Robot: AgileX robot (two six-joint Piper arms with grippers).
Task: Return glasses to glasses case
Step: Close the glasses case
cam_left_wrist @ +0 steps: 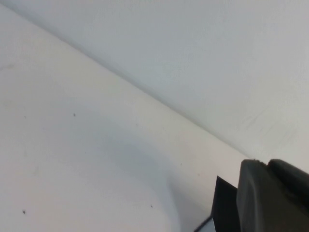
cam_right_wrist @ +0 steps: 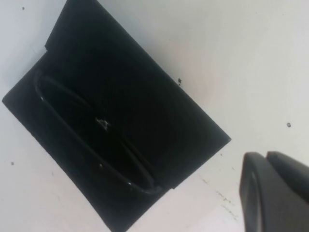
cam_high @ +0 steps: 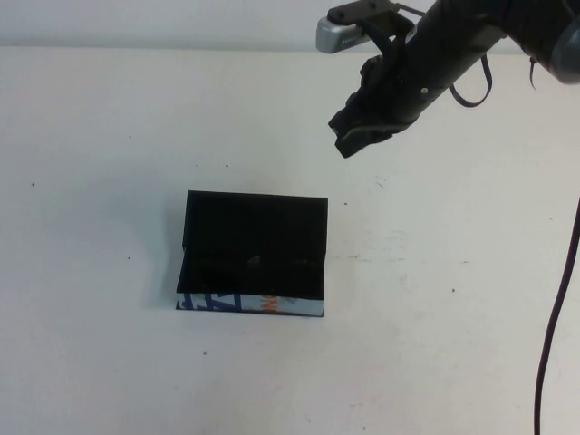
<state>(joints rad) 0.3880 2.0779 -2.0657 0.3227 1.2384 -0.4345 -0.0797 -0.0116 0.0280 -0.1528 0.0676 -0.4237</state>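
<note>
White bench (cam_high: 109, 181), speckled. Case (cam_high: 254, 240) open, glasses (cam_right_wrist: 94, 133) inside, dim. My right pincer (cam_high: 362, 131) beyond case, together. Left pincer (cam_left_wrist: 270, 198): closed, empty.

I am looking at what seems a robot test bench in a lab: a bare white table (cam_high: 109, 362) with small dark specks, meeting a plain pale wall (cam_left_wrist: 203, 53) at twelve o'clock. A black cable (cam_high: 555, 326) hangs at three o'clock, and a camera-fitted black robot arm (cam_high: 435, 54) reaches in at one o'clock.
</note>
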